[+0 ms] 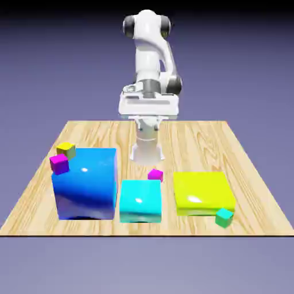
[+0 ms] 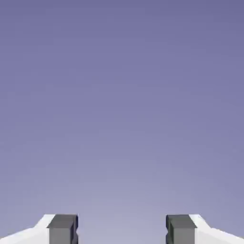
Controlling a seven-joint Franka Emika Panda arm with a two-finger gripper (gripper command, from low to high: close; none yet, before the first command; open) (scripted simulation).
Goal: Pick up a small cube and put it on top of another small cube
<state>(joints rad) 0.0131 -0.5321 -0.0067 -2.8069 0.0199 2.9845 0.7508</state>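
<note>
- A small teal cube [image 1: 224,217] sits nearest the front edge of the wooden table [image 1: 252,172], at about five o'clock from the table's middle, touching the front corner of the flat yellow block [image 1: 204,192] or just beside it.
- The yellow block lies low at four o'clock; the cyan block [image 1: 140,200] stands at six o'clock, and the big blue block [image 1: 86,182] fills the space at eight o'clock.
- A small magenta cube [image 1: 155,175] rests on the table just behind the cyan block's back edge, near the table's middle.
- A second magenta cube [image 1: 59,164] sits at the blue block's upper front corner on the exterior view's left, at roughly nine o'clock; whether it rests on the block or leans on it I cannot tell.
- A small yellow cube [image 1: 66,150] lies just behind that one, at about ten o'clock, touching it or nearly so.
- The white arm [image 1: 150,63] rises at twelve o'clock, at the table's far side, with its hand held high above the wood and well apart from every cube.
- The gripper [image 2: 121,231] is spread wide: its two grey fingertips [image 2: 63,229] stand far apart with nothing between them.
- Past the fingertips only the plain blue-violet backdrop [image 2: 122,95] shows, so no cube lies along the hand's line of sight.
</note>
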